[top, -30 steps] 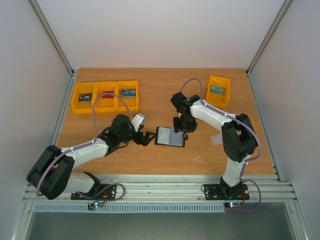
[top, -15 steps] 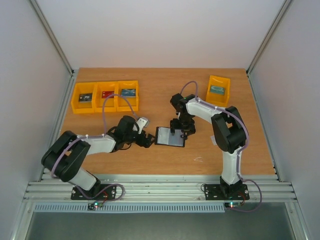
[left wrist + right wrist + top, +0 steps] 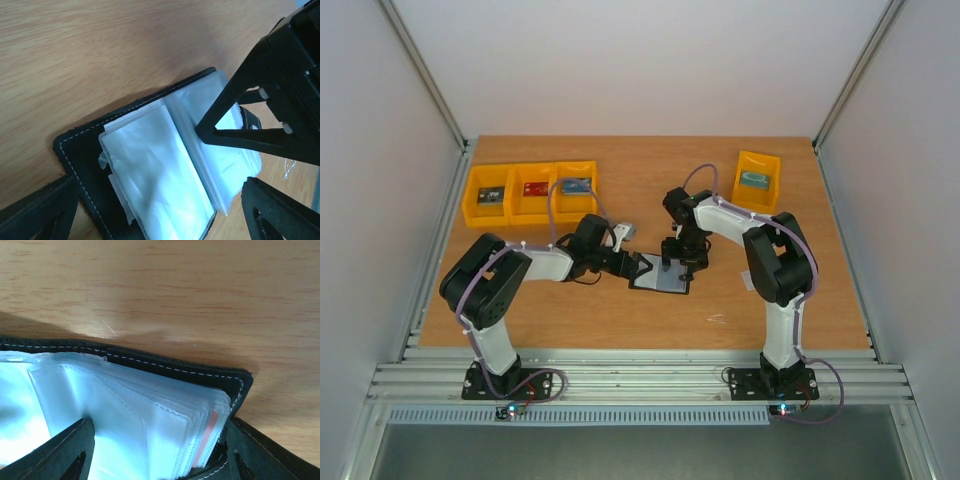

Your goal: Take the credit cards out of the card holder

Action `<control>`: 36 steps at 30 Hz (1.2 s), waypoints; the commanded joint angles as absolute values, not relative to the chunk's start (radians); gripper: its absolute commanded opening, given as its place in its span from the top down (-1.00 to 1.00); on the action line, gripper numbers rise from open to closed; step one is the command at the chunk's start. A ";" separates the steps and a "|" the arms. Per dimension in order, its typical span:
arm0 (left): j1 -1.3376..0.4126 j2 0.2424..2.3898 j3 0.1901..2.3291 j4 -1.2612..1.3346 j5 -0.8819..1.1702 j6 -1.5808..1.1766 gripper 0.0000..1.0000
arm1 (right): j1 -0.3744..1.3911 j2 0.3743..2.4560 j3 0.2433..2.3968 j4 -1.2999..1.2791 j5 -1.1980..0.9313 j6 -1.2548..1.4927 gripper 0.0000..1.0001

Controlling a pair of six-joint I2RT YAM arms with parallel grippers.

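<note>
The card holder (image 3: 660, 277) lies open on the table (image 3: 570, 320), clear sleeves fanned. The right gripper (image 3: 160, 425) stands spread over the sleeves, where a credit card (image 3: 214, 434) shows a reddish edge; it should pinch that edge alone. The left gripper (image 3: 160, 182), also spread, should pin the black cover flat.

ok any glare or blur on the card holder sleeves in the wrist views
Left wrist: the card holder sleeves glare white, detail lost, stitching sharp. Right wrist: sleeves blown out bluish at left, a reddish card edge readable.
</note>
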State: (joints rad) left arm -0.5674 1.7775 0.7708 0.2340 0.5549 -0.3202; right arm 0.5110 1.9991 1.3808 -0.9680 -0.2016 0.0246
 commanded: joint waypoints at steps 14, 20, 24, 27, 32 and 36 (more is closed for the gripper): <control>-0.611 1.839 0.772 0.462 0.588 -0.450 -0.31 | 0.428 1.951 1.251 -0.727 -0.525 0.079 0.13; -0.610 1.833 0.773 0.469 0.594 -0.451 0.93 | 0.421 1.923 1.249 -0.708 -0.581 0.064 0.51; -0.609 1.793 0.785 0.476 0.619 -0.445 1.00 | 0.398 1.883 1.250 -0.717 -0.588 0.045 0.49; -0.601 1.715 0.808 0.426 0.627 -0.417 0.99 | 0.362 1.809 1.248 -0.751 -0.588 -0.013 0.40; -0.586 1.497 0.851 0.273 0.606 -0.244 0.99 | 0.305 1.623 1.280 -0.854 -0.598 -0.151 0.20; -0.581 1.306 0.887 0.217 0.566 -0.080 0.99 | 0.301 1.416 1.335 -0.921 -0.607 -0.259 0.05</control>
